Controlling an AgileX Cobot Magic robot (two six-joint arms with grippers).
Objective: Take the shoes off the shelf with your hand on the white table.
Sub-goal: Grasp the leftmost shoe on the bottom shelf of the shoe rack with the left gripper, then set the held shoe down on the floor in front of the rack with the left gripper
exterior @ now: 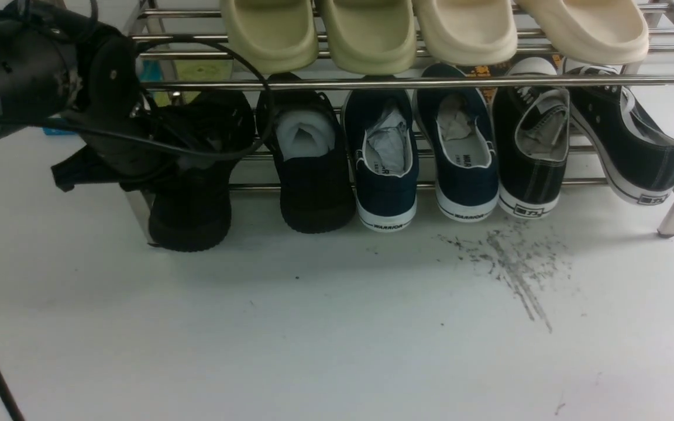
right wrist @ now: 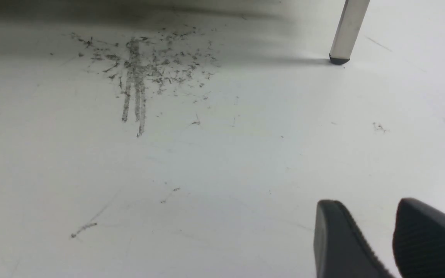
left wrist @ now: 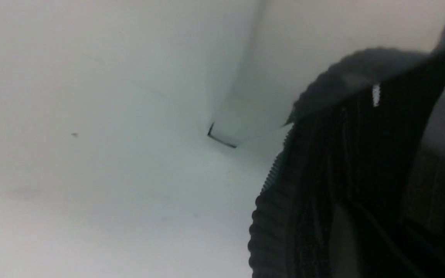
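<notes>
The shoes are two all-black mesh sneakers on the lower tier of the chrome shelf [exterior: 407, 83], at its left end. The left shoe [exterior: 191, 216] hangs over the front rail with its heel towards the white table [exterior: 313, 351]. The right shoe [exterior: 313, 193] shows white foam stuffing. My left gripper [exterior: 193, 155] reaches into the left shoe's opening and is shut on its collar. In the left wrist view that shoe [left wrist: 323, 193] fills the right side, its ribbed sole edge showing. My right gripper [right wrist: 365, 204] hovers open over the table with nothing between its fingers.
Navy white-soled sneakers [exterior: 387, 169] and black canvas sneakers [exterior: 533, 152] stand further right on the lower tier. Cream slippers [exterior: 366, 35] lie on the top tier. A shelf leg [right wrist: 348, 31] stands ahead of the right gripper. Dark scuff marks [exterior: 512, 263] streak the table.
</notes>
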